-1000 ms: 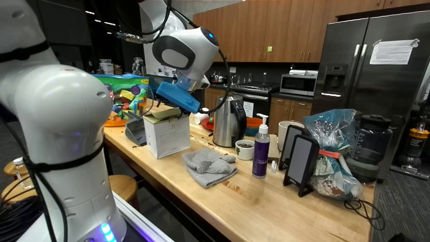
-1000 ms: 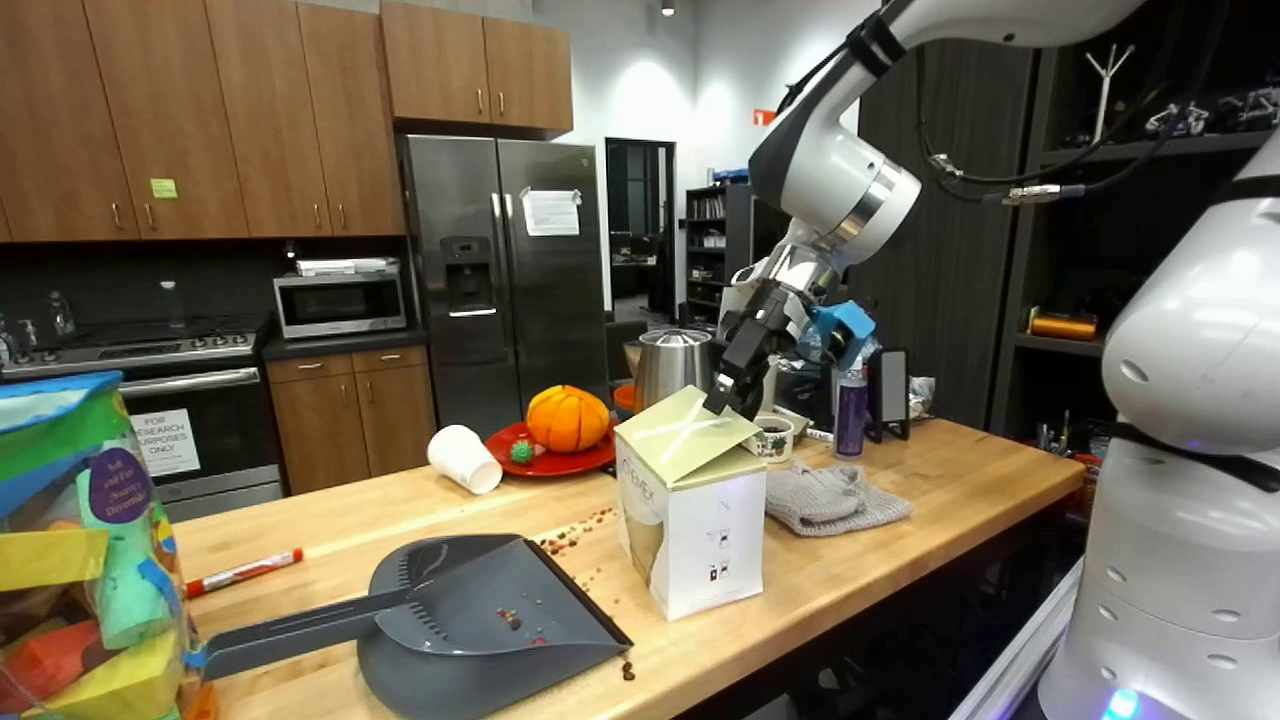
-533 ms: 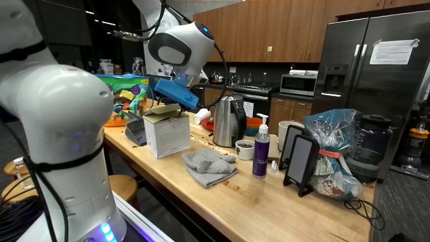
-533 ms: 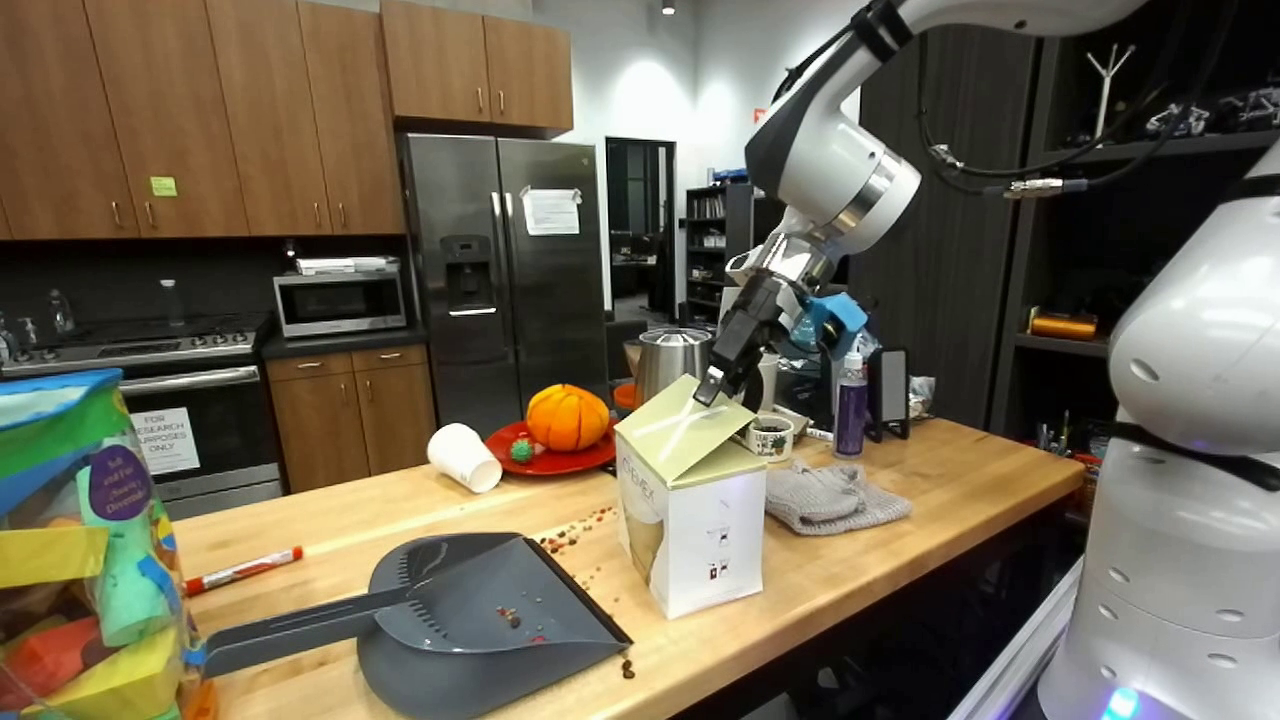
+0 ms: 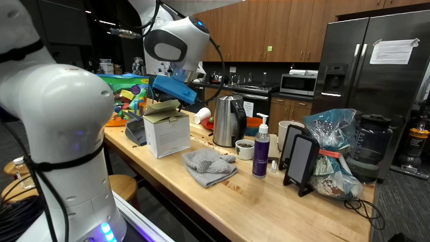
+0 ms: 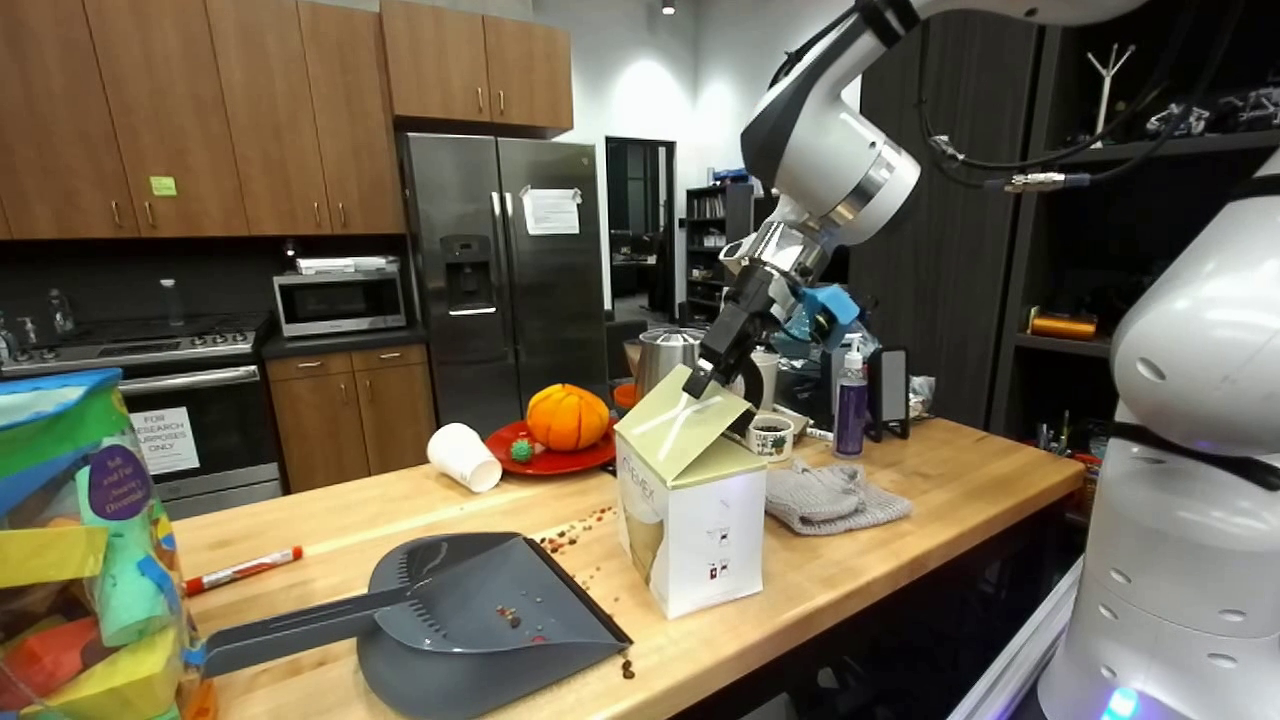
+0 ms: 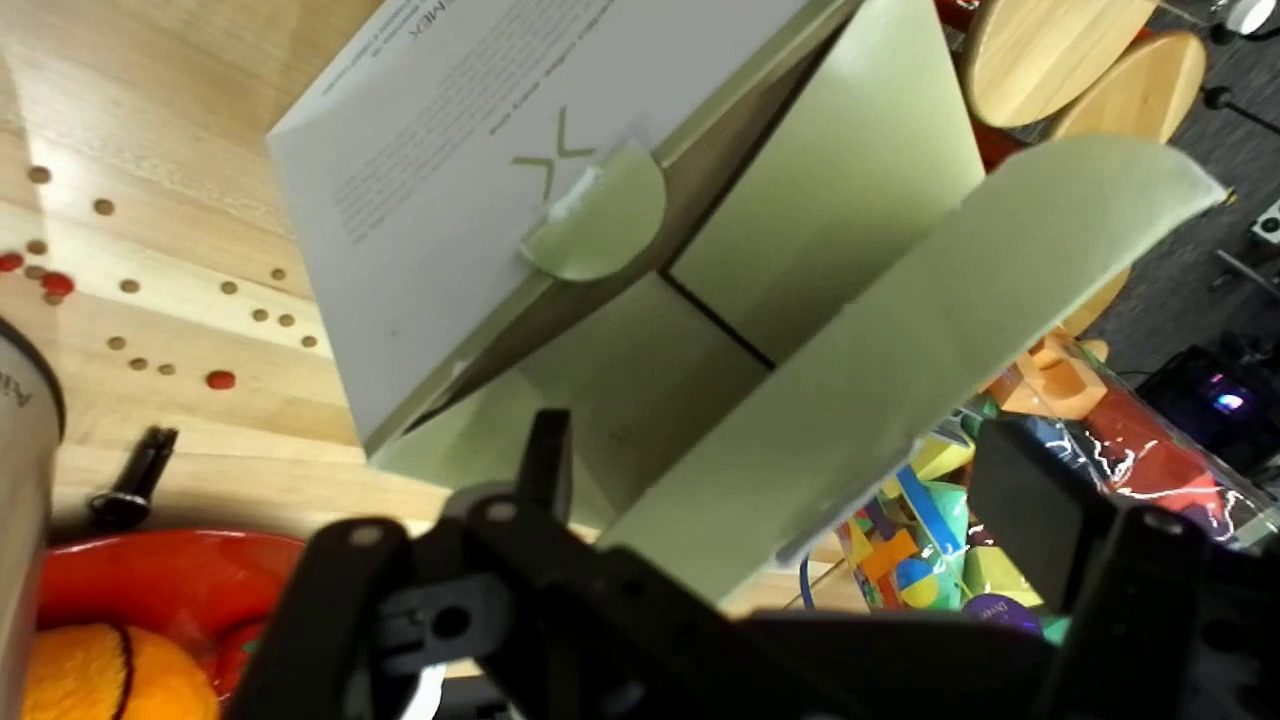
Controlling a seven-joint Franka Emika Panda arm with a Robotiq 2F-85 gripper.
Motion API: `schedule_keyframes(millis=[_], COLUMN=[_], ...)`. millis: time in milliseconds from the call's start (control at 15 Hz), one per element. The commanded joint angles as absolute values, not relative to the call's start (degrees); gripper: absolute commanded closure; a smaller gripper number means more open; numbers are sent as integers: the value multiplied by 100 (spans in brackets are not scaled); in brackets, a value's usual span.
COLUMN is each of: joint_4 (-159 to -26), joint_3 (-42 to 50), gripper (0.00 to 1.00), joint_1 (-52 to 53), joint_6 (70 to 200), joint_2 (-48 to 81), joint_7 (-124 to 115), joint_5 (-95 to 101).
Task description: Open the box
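- Okay, gripper point(image 7: 775, 445) spread wide; contact with lid point(image 7: 860, 365) unclear.
- Box point(image 6: 715, 550) just below gripper, inside partly hidden by raised lid.
- Kettle point(image 7: 25, 470) near gripper, cut off in wrist view.

Grey plastic dustpan point(image 6: 440, 680): I see it on the pale wooden worktop point(image 6: 970, 470), dark and red bits point(image 6: 511, 619) in its pan.
Round red plate point(image 6: 560, 466): bears an orange pumpkin point(image 6: 567, 418) and a spiky green ball point(image 6: 522, 451).
White tapered cup point(image 6: 463, 460): on its side, just beside the plate.
Grey knitted cloth point(image 5: 210, 166): I have it in both exterior views, bunched up.
Purple-and-clear bottle with a white pump point(image 5: 261, 154): upright, between the cloth and two black, grey-fronted Dell speakers point(image 5: 304, 161).
Steel kettle with a black handle point(image 5: 223, 122): stands near a small white bowl point(image 5: 247, 154) of dark pellets point(image 5: 245, 145).
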State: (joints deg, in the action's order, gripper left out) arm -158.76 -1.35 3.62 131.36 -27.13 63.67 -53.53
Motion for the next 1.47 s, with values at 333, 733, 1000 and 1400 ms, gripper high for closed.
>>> schedule_keyframes(millis=[333, 733, 1000, 1400], joint_4=[-15953, -15942, -15941, -15932], joint_3=[-696, -1291, -1668, -2129], gripper=[0, 0, 0, 0], joint_1=[453, 314, 250, 200], joint_6=[13596, 13713, 13893, 13894], joint_2=[-3376, -3679, -3823, -3965], joint_7=[5739, 5375, 5187, 5063], joint_5=[-5384, -5453, -5631, -5970])
